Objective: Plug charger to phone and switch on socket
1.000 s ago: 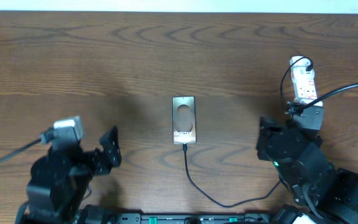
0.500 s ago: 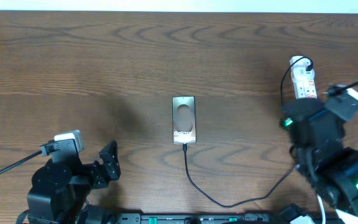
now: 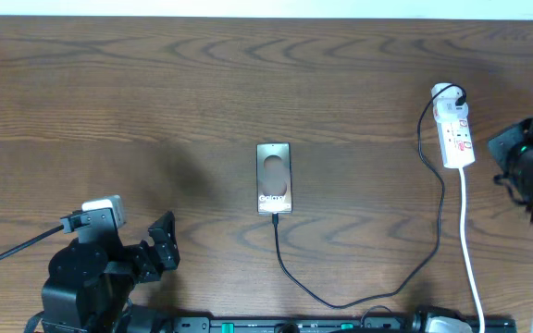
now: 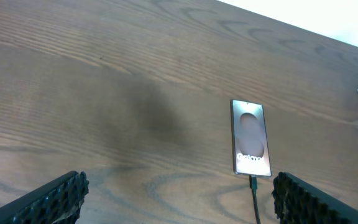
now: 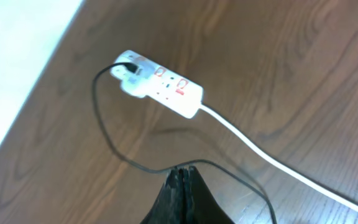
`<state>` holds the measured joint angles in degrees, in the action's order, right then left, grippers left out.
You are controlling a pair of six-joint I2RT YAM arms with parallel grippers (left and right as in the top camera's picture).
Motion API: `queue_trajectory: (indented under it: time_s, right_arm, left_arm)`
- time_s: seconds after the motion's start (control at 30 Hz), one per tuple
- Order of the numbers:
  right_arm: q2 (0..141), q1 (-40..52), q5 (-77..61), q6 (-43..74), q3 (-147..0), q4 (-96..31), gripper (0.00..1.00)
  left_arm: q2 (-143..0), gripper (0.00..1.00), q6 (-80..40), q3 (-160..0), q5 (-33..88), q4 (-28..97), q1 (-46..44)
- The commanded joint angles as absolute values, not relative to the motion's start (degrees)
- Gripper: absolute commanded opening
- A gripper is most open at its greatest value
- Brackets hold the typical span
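A: Overhead check. The right gripper (image 5: pixel 182 178) had sat over the socket (image 3: pixel 455 129) a second earlier. It had since swung off to the right edge of the table (image 3: pixel 109 92), well apart from the strip.
B: Jaws?
A: Right wrist view showed them pinched together on nothing. The left gripper (image 3: pixel 163 243) had backed toward the near edge, fingers spread wide, empty.
B: And the charger (image 3: pixel 340 302)?
A: Its tip met the near end of the phone (image 3: pixel 274 176), which lay mid-table. The cable looped right and up to the white plug (image 3: pixel 445 92) at the socket's far end. The white cord (image 3: pixel 468 240) trailed toward the near edge.
B: So finished?
A: Probably; both arms pulling back suggested it. Switch position couldn't be read, red markings too small.
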<state>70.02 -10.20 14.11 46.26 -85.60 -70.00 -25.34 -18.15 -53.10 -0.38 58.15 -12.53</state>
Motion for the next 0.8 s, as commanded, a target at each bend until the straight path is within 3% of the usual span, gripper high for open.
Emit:
queue_trajectory:
  time_s: [0.0,0.3,0.77]
  right_arm:
    - [76.40,-15.09,6.26,42.17,-88.55,-71.59,0.01]
    - [87.02,-18.52,2.17,39.44,-89.62,-72.12,0.01]
    - [87.55,-18.46,2.52,43.09,-89.56,-69.54,0.01]
  left_arm:
    - [-25.23,0.96,-17.85,-53.49,-0.91,58.28,-12.49]
    - [-25.23,0.96,-17.85,-53.49,-0.91,58.04,-12.49]
    - [-25.23,0.97,-17.85,-53.49,-0.91,58.08,-12.49]
